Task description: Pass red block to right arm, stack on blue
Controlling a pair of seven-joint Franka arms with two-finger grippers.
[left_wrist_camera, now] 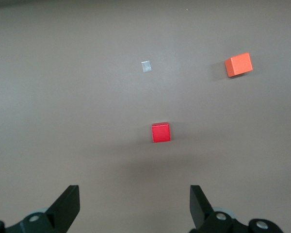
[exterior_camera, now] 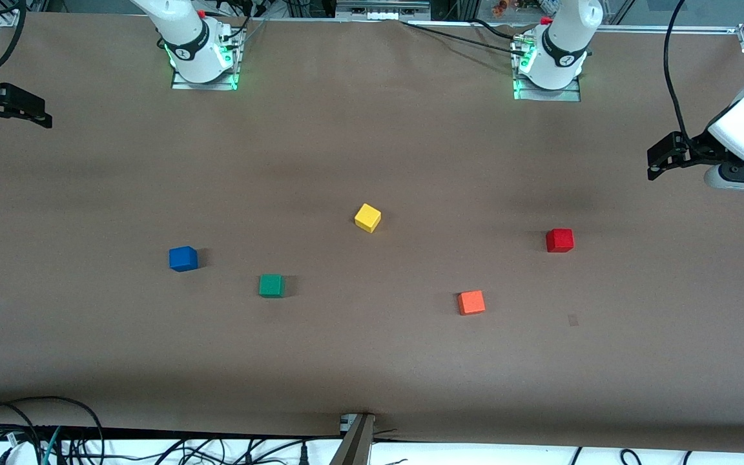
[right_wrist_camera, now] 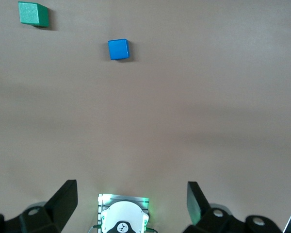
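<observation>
Five small cubes lie scattered and well apart across a brown table (exterior_camera: 372,361), with a broad bare strip between them and the edge nearest the front camera. The orange cube (exterior_camera: 471,302) lies nearest that edge, toward the left arm's end, with a small pale patch (exterior_camera: 573,320) on the cover beside it. The green cube (exterior_camera: 271,285) is next, then the blue block (exterior_camera: 183,258) toward the right arm's end. The red block (exterior_camera: 559,240) rests flat on the table toward the left arm's end, nothing touching it. The yellow cube (exterior_camera: 367,217) sits near the middle, farthest of the five. Open surface runs from there up to the two arm bases. The left gripper (exterior_camera: 659,160) hangs in the air at its own end of the table, fingers (left_wrist_camera: 68,206) spread wide and holding nothing. The right gripper (exterior_camera: 39,114) waits over its end, jaws likewise wide apart and empty.
</observation>
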